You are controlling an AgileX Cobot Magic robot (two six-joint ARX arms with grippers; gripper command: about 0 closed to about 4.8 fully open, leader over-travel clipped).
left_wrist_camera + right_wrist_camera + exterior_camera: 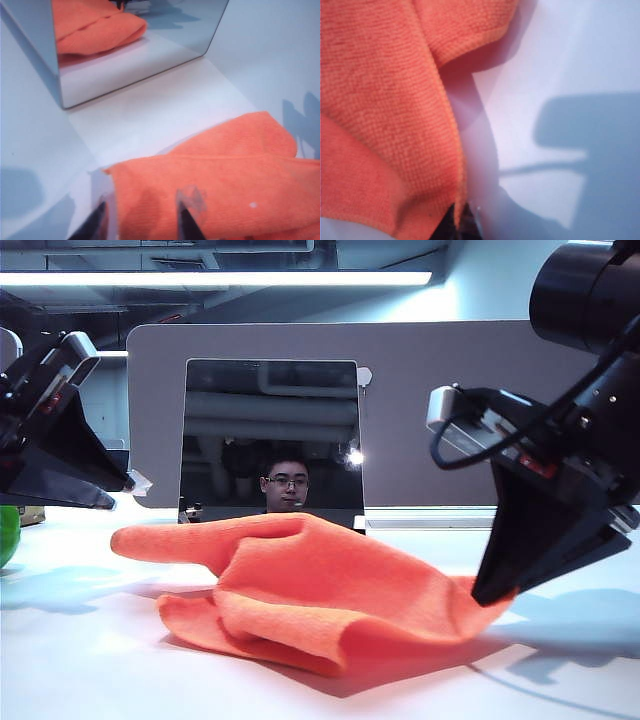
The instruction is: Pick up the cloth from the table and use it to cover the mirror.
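Two pincers are at work on one orange cloth (pixel 320 585) lying crumpled on a white table (pixel 80 660). On the right of the room view, the right pincer (pixel 490 592) is clenched on the cloth's right edge; its wrist camera shows the dark fingertips (pixel 451 225) pinched together right at the hem, with cloth bunched on one side and bare table on the other. On the left, the left pincer (pixel 142 220) hangs released, its two fingers spread above the cloth's near corner and holding nothing. From the room view that left arm looks raised and well apart from the cloth's pointed left end.

Beyond the cloth, near its back edge, stands the mirror (pixel 271 440), upright, its dark face showing ceiling pipes and a person with glasses. Behind it runs a wide grey panel (pixel 450 410). A green object (pixel 8 535) peeks in at the far left edge.

To my eye the step in hand is securing the second corner. Doing it well likely means lowering the left pincer so one finger lands on each side of a single layer near the corner, not a thick fold, then closing firmly. With both edges held, the cloth should be lifted taut and high enough to clear the mirror's top before draping, so it is not knocked over.
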